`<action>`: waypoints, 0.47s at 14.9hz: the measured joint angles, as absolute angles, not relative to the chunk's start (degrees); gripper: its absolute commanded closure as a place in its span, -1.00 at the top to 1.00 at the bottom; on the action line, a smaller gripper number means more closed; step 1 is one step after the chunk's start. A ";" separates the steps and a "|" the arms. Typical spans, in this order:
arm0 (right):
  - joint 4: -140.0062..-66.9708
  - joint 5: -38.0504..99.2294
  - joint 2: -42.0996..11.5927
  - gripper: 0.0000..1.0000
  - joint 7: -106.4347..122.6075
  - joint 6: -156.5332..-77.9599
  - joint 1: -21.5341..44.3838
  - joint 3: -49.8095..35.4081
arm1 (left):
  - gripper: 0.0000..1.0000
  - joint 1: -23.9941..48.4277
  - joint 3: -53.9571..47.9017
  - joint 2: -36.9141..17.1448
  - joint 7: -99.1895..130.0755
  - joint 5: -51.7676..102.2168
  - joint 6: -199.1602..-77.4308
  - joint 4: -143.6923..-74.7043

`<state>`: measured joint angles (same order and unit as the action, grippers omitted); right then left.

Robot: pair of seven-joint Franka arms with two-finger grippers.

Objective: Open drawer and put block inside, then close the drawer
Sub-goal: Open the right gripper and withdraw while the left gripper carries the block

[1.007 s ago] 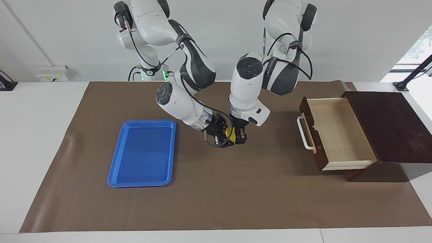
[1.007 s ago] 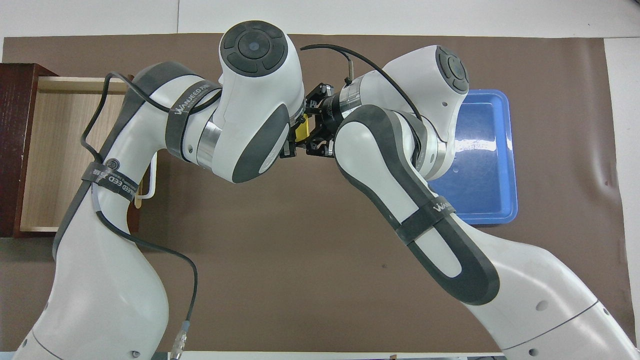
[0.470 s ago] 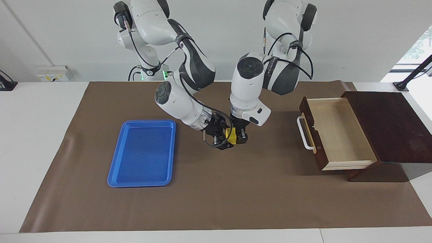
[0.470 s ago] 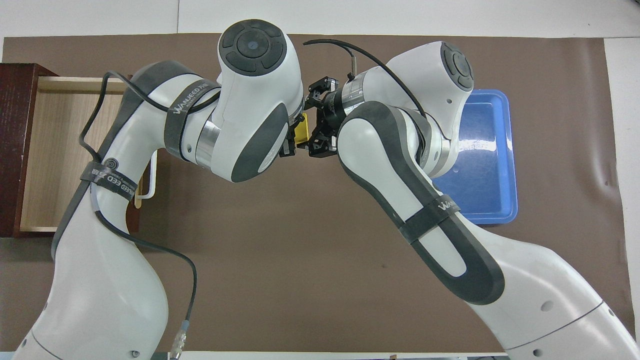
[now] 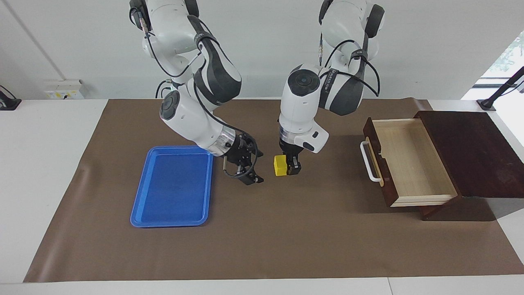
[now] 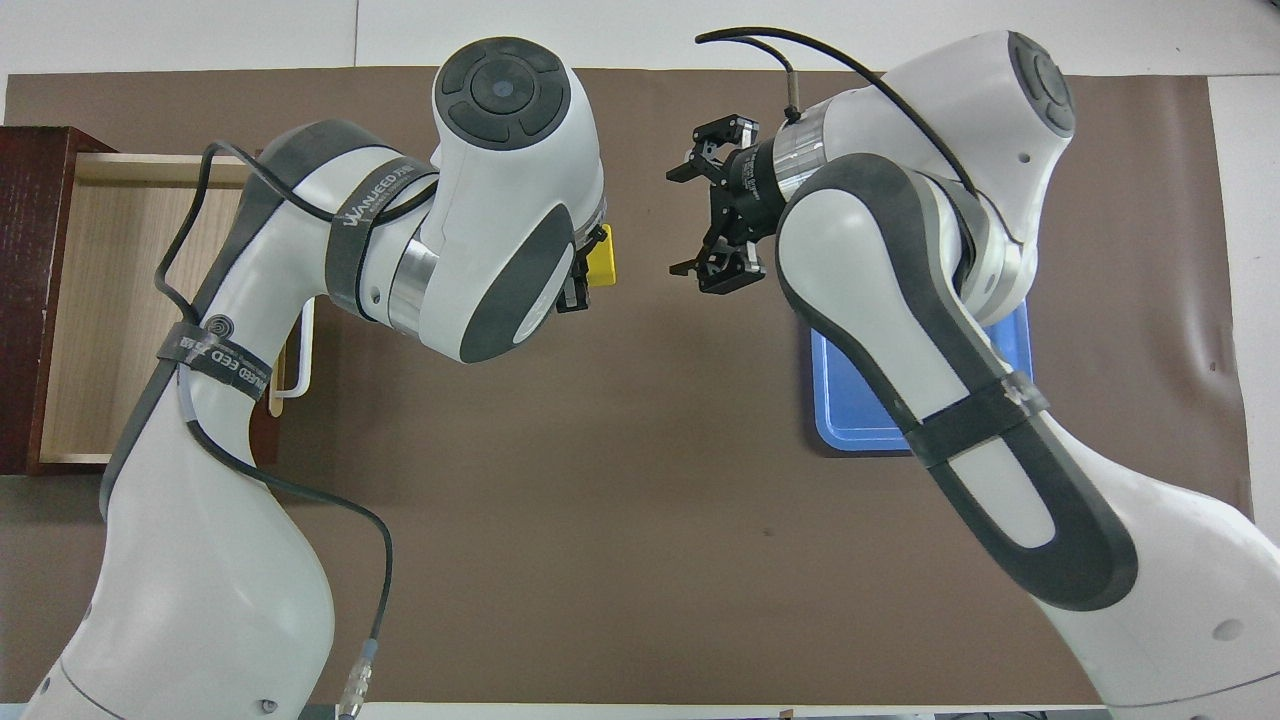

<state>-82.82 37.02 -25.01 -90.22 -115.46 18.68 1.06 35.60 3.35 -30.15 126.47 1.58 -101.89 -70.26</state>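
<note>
Drawer (image 5: 409, 162) stands pulled open at the right of the facing view, pale interior bare, white handle turned toward frame centre. In the overhead view it sits at the left edge, partly under the left arm.

Blue tray (image 5: 172, 186) lies lower left of the facing view; no part in this step.

Left gripper (image 5: 290, 167) hangs at frame centre over the brown mat, fingers clamped on the block (image 5: 280, 165). The cube juts from the jaws on the tray side; the drawer lies the opposite way, so you carry it toward the right of frame. The cube has no long axis to mind.

Right gripper (image 5: 250, 174) is just beside the tray's corner, jaws spread wide, holding nothing, clear of the block.

Facing view shows the block lifted off the mat. Overhead view (image 6: 600, 260) hides most of the grip under the left wrist, but shows the gap between the two grippers plainly.
</note>
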 measured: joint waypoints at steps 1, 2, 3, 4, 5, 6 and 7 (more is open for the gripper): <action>-82.92 34.61 -24.14 1.00 -85.73 -112.70 16.88 1.11 | -1.00 35.29 3.65 -30.05 126.47 1.51 -101.36 -70.00; -83.02 32.09 -23.30 1.00 -80.79 -109.99 15.00 1.15 | -1.00 34.55 3.88 -29.75 126.46 1.42 -100.84 -69.68; -83.13 29.87 -22.45 1.00 -75.67 -107.47 13.13 1.20 | -1.00 33.33 3.92 -29.11 126.14 1.39 -100.25 -69.33; -83.22 27.79 -21.67 1.00 -70.54 -105.26 11.37 1.22 | -1.00 31.98 3.94 -28.22 125.29 1.39 -99.48 -69.13; -83.30 25.45 -20.89 1.00 -65.19 -103.14 9.72 1.25 | -1.00 30.62 3.96 -27.14 123.96 1.39 -98.07 -69.08; -83.35 22.81 -20.10 1.00 -59.81 -101.30 8.28 1.26 | -1.00 29.40 3.99 -26.26 122.48 1.39 -96.52 -69.07; -83.39 19.91 -19.10 1.00 -53.87 -99.38 6.89 1.27 | -1.00 28.15 4.02 -25.58 120.82 1.39 -95.16 -69.07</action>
<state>-83.39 19.91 -19.10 -53.87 -99.38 6.89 1.27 28.15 4.02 -25.58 120.82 1.39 -95.16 -69.07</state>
